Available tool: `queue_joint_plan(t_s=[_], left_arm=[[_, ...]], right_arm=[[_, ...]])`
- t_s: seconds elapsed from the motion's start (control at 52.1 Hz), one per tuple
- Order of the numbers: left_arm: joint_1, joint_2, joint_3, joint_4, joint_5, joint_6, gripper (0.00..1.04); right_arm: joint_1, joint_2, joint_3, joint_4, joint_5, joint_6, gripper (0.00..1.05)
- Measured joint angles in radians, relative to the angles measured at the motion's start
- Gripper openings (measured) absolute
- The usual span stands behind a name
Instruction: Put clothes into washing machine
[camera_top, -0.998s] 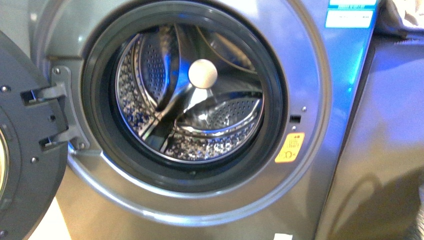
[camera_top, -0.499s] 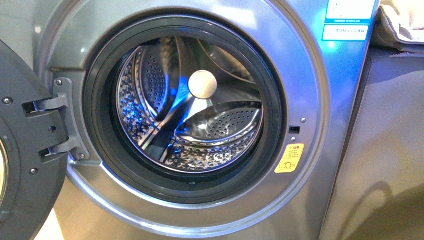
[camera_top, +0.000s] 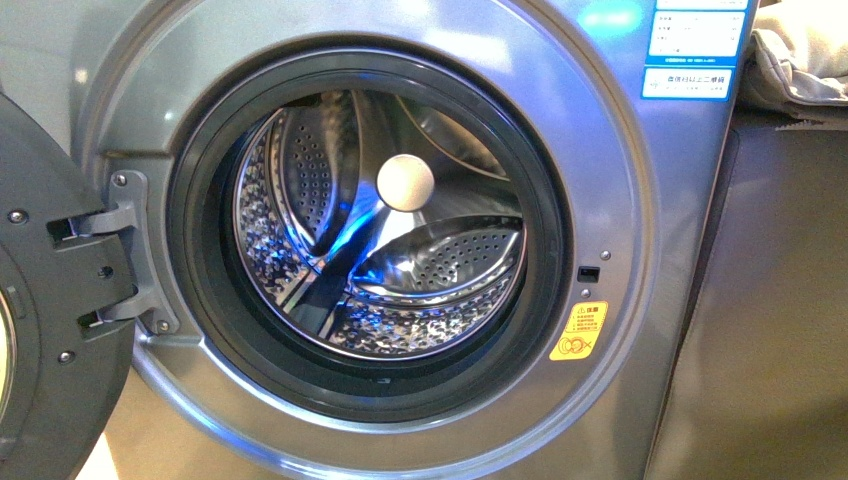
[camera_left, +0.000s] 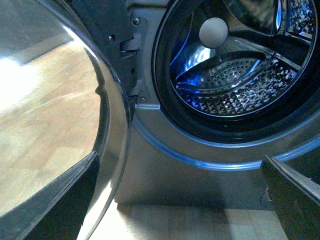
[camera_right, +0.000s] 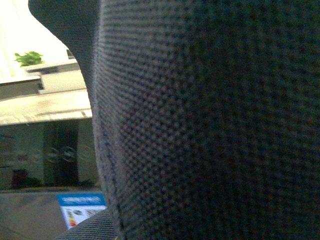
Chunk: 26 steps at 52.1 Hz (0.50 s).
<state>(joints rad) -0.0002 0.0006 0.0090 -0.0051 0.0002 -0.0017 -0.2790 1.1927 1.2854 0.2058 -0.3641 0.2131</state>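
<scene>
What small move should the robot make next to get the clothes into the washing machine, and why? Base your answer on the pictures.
Probably bring the right arm forward toward the washing machine. Dark knitted clothes fill the right wrist view, so that arm seems to carry them; the door stands open and the drum is empty.

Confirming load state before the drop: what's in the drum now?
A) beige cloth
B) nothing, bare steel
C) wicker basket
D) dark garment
B: the front view shows the perforated drum bare, with steel all round; the dark fabric shows only in the right wrist view.
</scene>
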Motion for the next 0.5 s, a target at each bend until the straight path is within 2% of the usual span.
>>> queue_joint_plan(t_s=[0.249, 0.365, 0.441, 0.499], left_arm=[[0.0, 0.0, 0.0, 0.0, 0.0, 0.0, 0.98], [0.0, 0.0, 0.0, 0.0, 0.0, 0.0, 0.98], [0.0, 0.0, 0.0, 0.0, 0.0, 0.0, 0.98], [0.0, 0.0, 0.0, 0.0, 0.0, 0.0, 0.98]], right_arm=[[0.275, 0.092, 0.354, -0.281, 0.106, -0.059, 0.13], [0.478, 0.175, 0.528, -0.416, 0.184, -0.115, 0.13], [0.554, 0.209, 0.579, -0.458, 0.205, -0.127, 0.13], [0.642, 0.248, 0.634, -0.509, 0.21, -0.129, 0.13]])
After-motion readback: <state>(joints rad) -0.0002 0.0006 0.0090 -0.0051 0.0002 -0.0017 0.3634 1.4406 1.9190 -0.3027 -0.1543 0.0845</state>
